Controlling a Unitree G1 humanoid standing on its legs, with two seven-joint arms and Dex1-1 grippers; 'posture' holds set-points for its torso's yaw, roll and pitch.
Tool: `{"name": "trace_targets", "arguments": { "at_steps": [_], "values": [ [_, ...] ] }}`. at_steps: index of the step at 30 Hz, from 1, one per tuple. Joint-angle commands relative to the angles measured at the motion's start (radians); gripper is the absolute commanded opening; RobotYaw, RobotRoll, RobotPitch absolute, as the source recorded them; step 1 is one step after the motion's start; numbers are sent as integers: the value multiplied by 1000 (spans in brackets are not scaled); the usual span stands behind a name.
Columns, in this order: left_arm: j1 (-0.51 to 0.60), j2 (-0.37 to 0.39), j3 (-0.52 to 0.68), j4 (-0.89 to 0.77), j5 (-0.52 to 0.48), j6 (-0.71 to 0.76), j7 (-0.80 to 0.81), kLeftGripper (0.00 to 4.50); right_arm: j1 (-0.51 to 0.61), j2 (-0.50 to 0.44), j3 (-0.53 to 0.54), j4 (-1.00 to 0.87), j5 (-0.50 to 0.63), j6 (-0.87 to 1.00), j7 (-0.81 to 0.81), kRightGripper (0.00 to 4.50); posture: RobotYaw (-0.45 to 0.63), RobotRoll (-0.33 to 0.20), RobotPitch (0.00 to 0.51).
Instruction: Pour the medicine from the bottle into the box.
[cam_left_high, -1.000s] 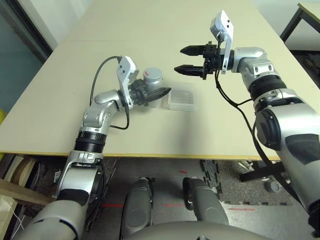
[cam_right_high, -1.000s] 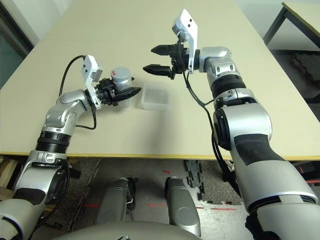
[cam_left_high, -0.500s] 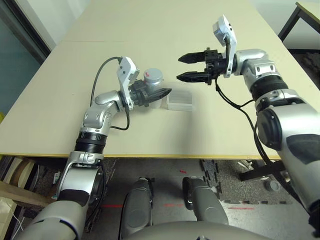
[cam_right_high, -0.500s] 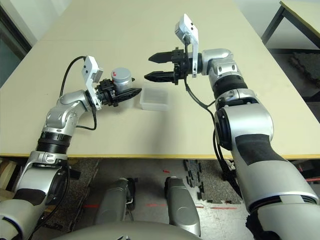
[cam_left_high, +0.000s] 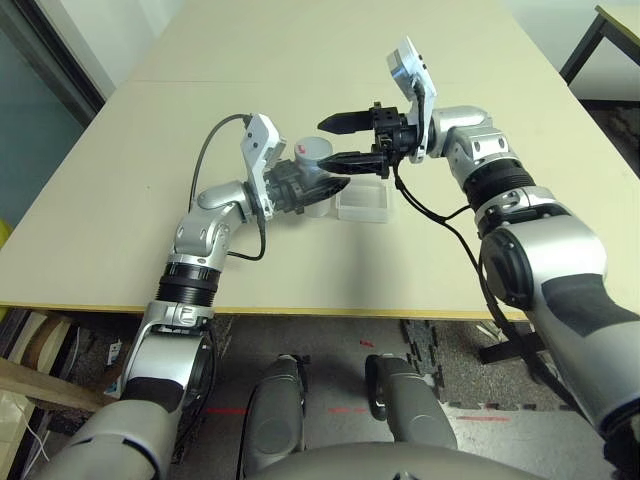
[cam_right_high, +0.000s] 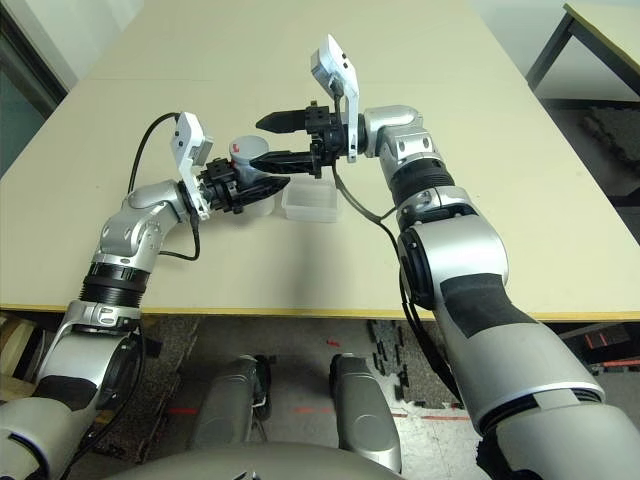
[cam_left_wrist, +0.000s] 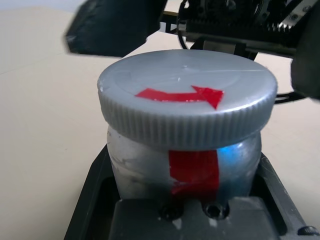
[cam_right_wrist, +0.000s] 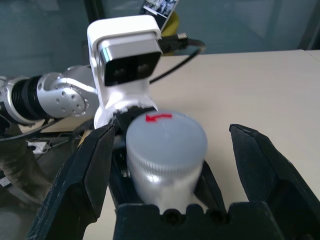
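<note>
The left gripper (cam_left_high: 318, 190) is clamped on the bottle (cam_left_high: 312, 158), its two black fingers pressed against the grey-white body below the cap (cam_left_wrist: 187, 95). The bottle stands upright in that grip, just above the table (cam_left_high: 150, 150), with its red stripe (cam_left_wrist: 194, 172) facing the left wrist camera. The cap is on, round and grey, with a red arrow mark on top.

The right gripper (cam_left_high: 347, 141) reaches in level from the robot's right, pointing toward the left arm. Its fingers (cam_right_wrist: 85, 170) are spread wide, one on either side of the cap (from the right wrist camera the cap sits squarely between them, with clear gaps both sides). In the head views one finger lies beyond the cap and the other on the near side, close to the left gripper's tips; I cannot tell whether that near finger touches anything.

The box (cam_left_high: 364, 201) lies flat on the table just to the right of the bottle, under the right gripper's wrist, clear plastic with rounded corners. No pill is visible to me; the bottle's contents are hidden.
</note>
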Motion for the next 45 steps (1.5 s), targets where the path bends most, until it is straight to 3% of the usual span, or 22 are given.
{"name": "trace_targets", "arguments": {
  "at_steps": [1,9,25,45],
  "values": [
    [-11,-3,-12,-4,8,-9,-5,2650,-12,13,-4,-11,1,-17,-19,4500,-60,0,121],
    [-12,-2,-13,-15,4,-3,-3,2650,-12,17,9,17,-33,-59,-105,4500,-55,0,123],
    [-12,4,-14,-17,-3,2,3,2650,-7,-84,3,46,-56,-74,-131,4500,-62,0,128],
    [-7,15,-4,-6,1,-5,2,2650,-17,-167,-15,29,-15,31,89,4500,-62,0,132]
  ]
}}
